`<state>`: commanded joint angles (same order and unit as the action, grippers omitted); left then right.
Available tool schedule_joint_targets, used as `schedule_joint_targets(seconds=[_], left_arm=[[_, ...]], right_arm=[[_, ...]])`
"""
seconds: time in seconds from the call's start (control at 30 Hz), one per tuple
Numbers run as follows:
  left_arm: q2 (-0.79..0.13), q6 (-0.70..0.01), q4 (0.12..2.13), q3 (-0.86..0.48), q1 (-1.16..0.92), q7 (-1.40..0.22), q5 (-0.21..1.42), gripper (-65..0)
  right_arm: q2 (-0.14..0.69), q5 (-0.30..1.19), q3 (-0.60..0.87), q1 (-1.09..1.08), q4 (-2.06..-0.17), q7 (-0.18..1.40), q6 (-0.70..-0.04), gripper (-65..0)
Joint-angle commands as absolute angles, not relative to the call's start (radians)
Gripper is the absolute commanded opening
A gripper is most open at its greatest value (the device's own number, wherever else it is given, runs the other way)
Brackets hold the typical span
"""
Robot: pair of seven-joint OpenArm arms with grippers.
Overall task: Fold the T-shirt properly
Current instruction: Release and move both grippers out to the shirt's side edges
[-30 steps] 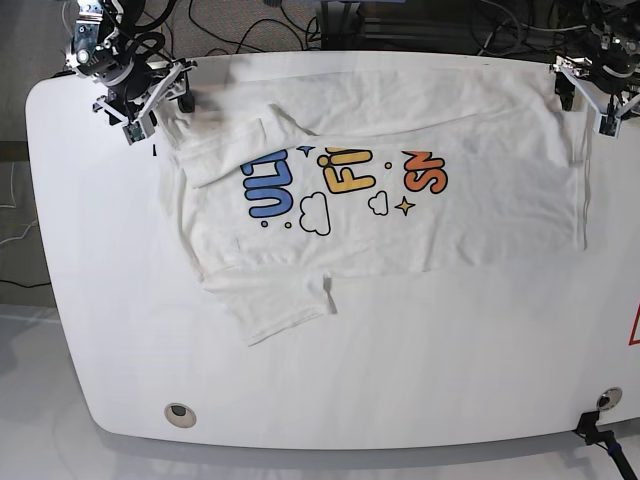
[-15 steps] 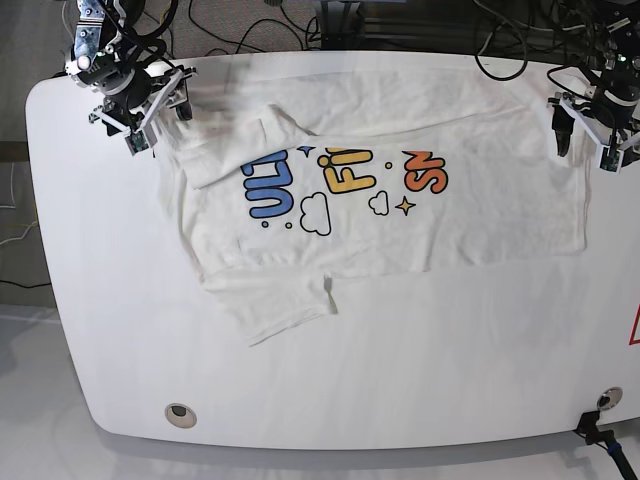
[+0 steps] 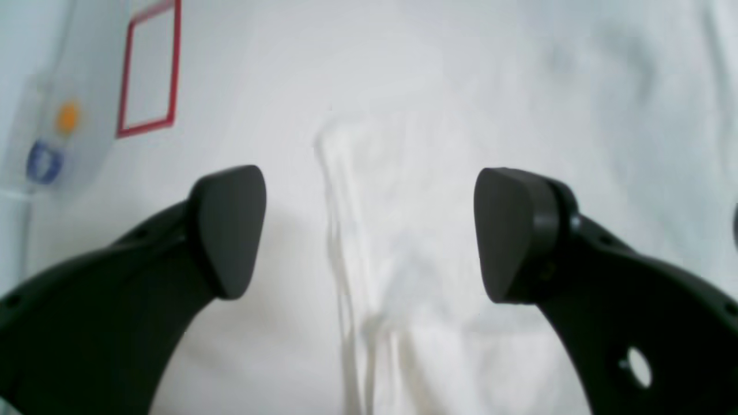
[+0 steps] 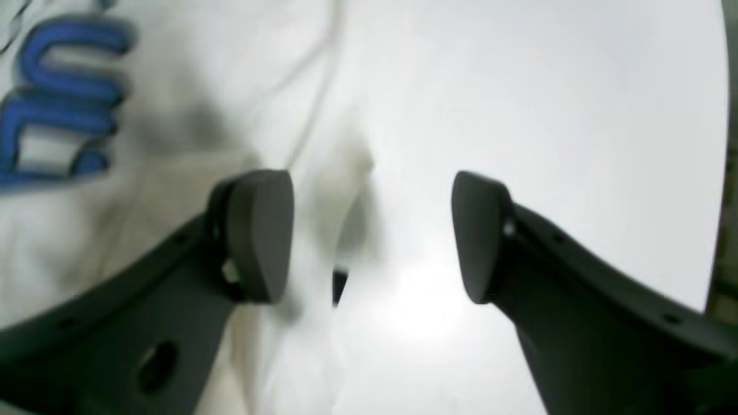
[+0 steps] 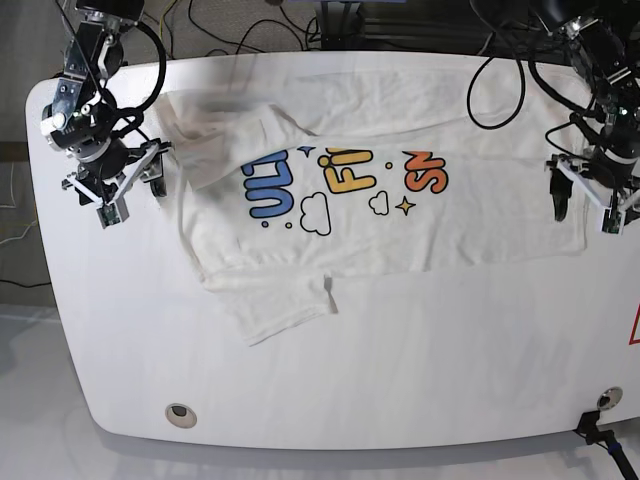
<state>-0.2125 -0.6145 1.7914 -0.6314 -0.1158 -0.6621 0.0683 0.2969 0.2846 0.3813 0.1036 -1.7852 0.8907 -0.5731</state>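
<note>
While the large white short-sleeved cotton T-shirt (image 5: 400,190) with blue, yellow and orange cartoon lettering lies spread print-up across the far half of the white rounded table (image 5: 420,370), both arms hang at its two ends. Shirt is crumpled at base-view left: one sleeve flops toward the near edge, another fold bunches by the collar side. Left gripper (image 5: 582,204), on base-view right, sits over the shirt's side edge; left wrist view shows its dark curved fingers (image 3: 228,230) spread wide with nothing between them, a wrinkled hem ridge running below the gap, red-outlined rectangle sticker (image 3: 147,72) on the table beyond. Right gripper (image 5: 128,191), on base-view left, sits just off the shirt's edge over bare table; right wrist view shows its fingers (image 4: 256,233) also spread apart, holding nothing, one finger over cloth near the blue letters (image 4: 55,101), the other over bare tabletop, shirt edge between them. Whether either fingertip touches the fabric is unclear. Round metal grommet (image 5: 180,413) sits near the table's front edge, black cables (image 5: 300,20) behind the table.
</note>
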Motion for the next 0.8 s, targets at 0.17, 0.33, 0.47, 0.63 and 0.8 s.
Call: schedule_joint_targets(seconds=[0.17, 0.33, 0.47, 0.63, 0.8], left_arm=[[-0.216, -0.615, 1.670, -0.631, -0.008, -0.661, 0.068, -11.6], [-0.219, -0.615, 1.527, -0.631, 0.081, -0.642, 0.068, -11.6], [-0.239, -0.615, 1.394, -0.604, 0.134, -0.579, 0.068, -11.6], [-0.274, -0.615, 1.236, -0.595, 0.200, -0.515, 0.048, -11.7], [-0.306, -0.615, 1.093, -0.593, 0.243, -0.437, 0.033, -11.7]], right_arm=[[0.297, 0.285, 0.371, -0.041, -1.620, 0.886, -0.573, -23.4], [0.297, 0.285, 0.352, -0.163, -1.466, 0.840, -0.575, -23.4], [0.303, 0.285, 0.294, -0.239, -1.320, 0.785, -0.575, -23.4], [0.297, 0.286, 0.283, -0.321, -1.179, 0.742, -0.575, -23.4], [0.297, 0.291, 0.220, -0.377, -1.059, 0.656, -0.575, -23.4]])
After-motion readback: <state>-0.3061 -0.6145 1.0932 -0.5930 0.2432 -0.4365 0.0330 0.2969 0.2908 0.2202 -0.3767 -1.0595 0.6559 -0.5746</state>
